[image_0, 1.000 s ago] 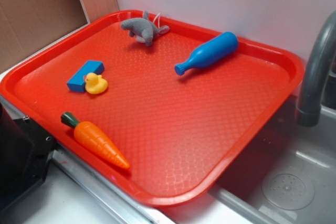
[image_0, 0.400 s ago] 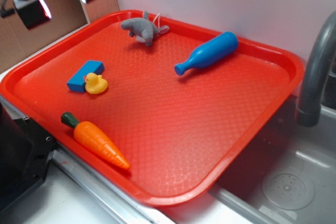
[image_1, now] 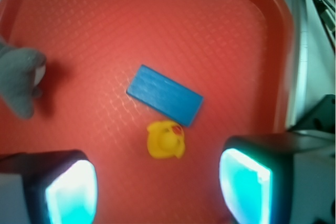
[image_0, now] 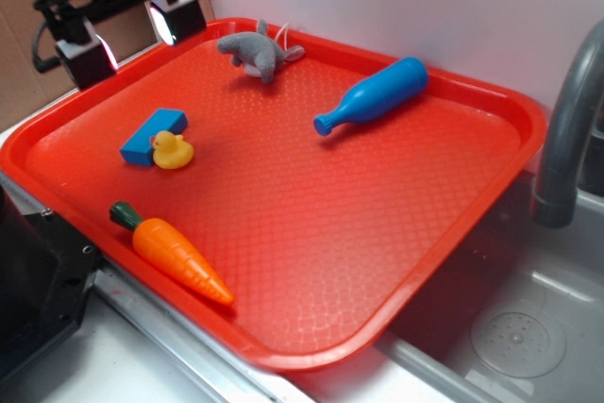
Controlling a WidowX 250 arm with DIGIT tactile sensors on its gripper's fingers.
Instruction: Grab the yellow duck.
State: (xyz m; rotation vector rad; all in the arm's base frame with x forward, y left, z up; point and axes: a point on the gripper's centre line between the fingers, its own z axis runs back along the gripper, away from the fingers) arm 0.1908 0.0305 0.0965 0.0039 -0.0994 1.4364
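The yellow duck [image_0: 173, 150] [image_1: 166, 140] sits on the red tray [image_0: 311, 233], touching the near side of a flat blue block [image_0: 153, 136] [image_1: 165, 95]. My gripper [image_0: 130, 33] [image_1: 157, 190] hangs high over the tray's back left corner, open, with nothing between its fingers. In the wrist view the duck lies below and between the two glowing pads [image_1: 71, 191], closer to the block than to the fingertips.
A toy carrot [image_0: 175, 254] lies near the tray's front edge. A grey plush animal [image_0: 257, 51] [image_1: 20, 80] sits at the back and a blue bottle [image_0: 373, 95] lies at the back right. A grey faucet [image_0: 566, 139] and sink [image_0: 514, 327] are at the right.
My gripper has come into the exterior view from the upper left and dropped lower over the tray's back left corner. The objects have not moved.
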